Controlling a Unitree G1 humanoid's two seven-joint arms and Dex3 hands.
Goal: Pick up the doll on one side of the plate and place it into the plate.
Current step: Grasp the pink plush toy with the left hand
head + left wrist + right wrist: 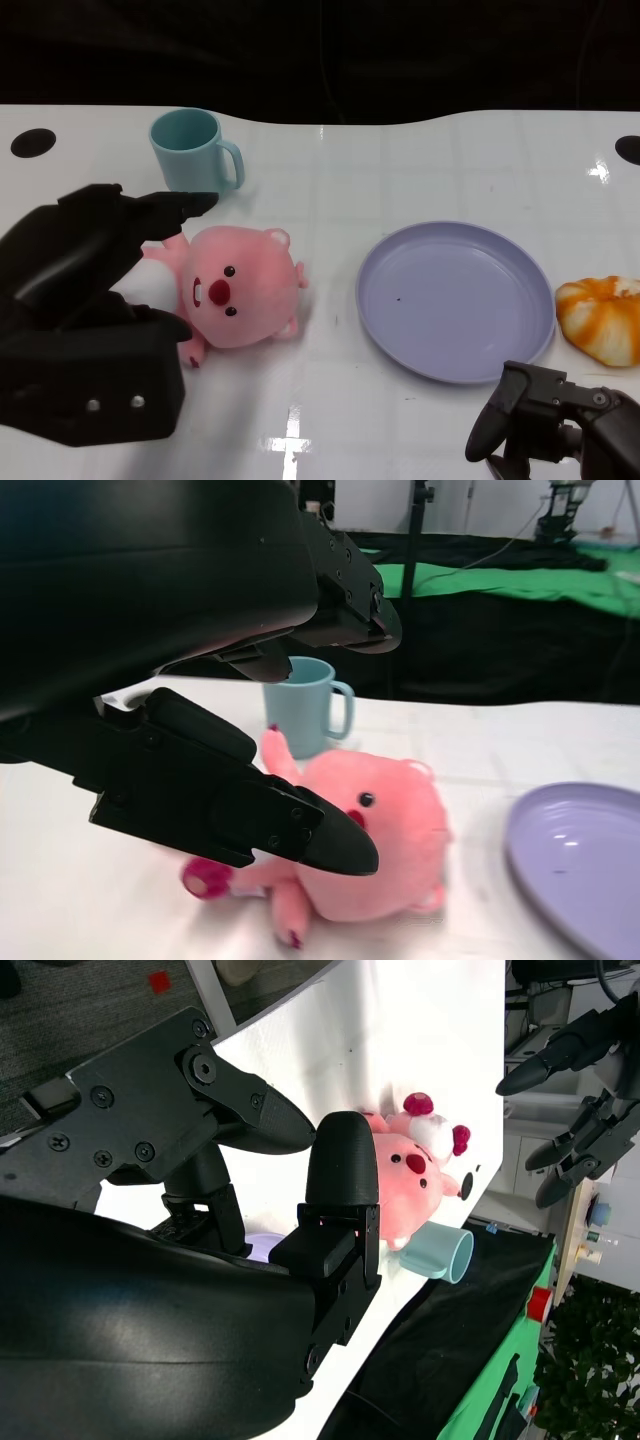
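My left hand point(90, 290) at lower left, fingers point(300, 825) spread either side of pink plush doll point(235, 290), nothing grasped, set for pickup toward purple plate point(455, 300) at centre right; right hand point(550, 420) idle at lower right, fingers closed

From my head view the left hand point(85, 300) covers the pink doll's point(240, 290) near side, the orange-and-white toy point(603, 316) runs off the edge, and the right hand point(555, 420) is cropped below

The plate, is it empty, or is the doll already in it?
Empty. The plate is bare; the doll lies on the table beside it.
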